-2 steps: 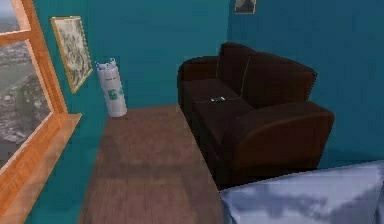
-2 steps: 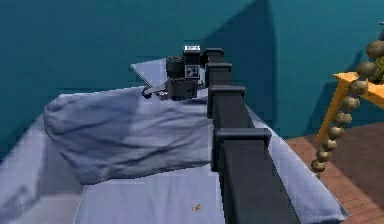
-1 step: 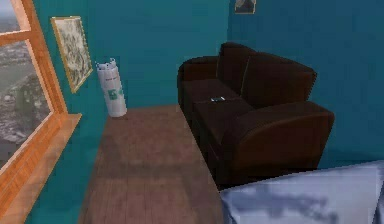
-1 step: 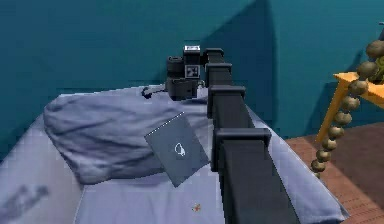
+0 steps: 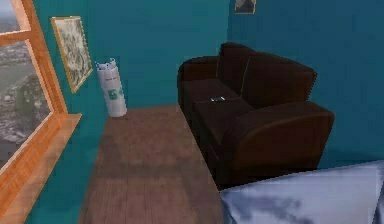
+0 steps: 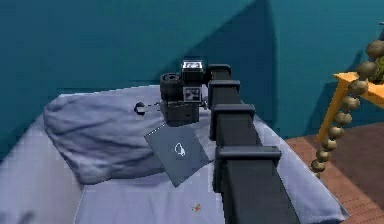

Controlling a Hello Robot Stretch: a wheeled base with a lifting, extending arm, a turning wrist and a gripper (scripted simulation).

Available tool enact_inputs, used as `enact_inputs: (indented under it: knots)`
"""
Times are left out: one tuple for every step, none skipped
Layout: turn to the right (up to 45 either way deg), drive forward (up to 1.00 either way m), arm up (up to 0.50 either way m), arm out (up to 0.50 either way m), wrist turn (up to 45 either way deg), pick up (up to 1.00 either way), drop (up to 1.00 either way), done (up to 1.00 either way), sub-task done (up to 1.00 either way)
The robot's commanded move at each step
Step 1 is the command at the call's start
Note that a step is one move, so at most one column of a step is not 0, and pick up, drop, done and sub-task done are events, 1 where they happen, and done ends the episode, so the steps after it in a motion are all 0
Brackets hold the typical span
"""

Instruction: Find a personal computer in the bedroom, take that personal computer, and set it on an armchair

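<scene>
The end effector (image 6: 148, 106) is seen over the armchair (image 6: 45, 190), with a grey laptop (image 6: 178, 150) tilted just below it. Whether the laptop is grasped cannot be told. A dark brown sofa (image 5: 255, 105) is shown in the forward view.

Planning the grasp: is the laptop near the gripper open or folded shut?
Folded shut: the laptop shows as one flat dark slab, a mark on its lid, no raised screen.
</scene>
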Motion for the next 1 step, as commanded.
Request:
enact_inputs:
  knots:
    - [0.0,0.0,0.0,0.0,0.0,0.0,0.0,1.0,0.0]
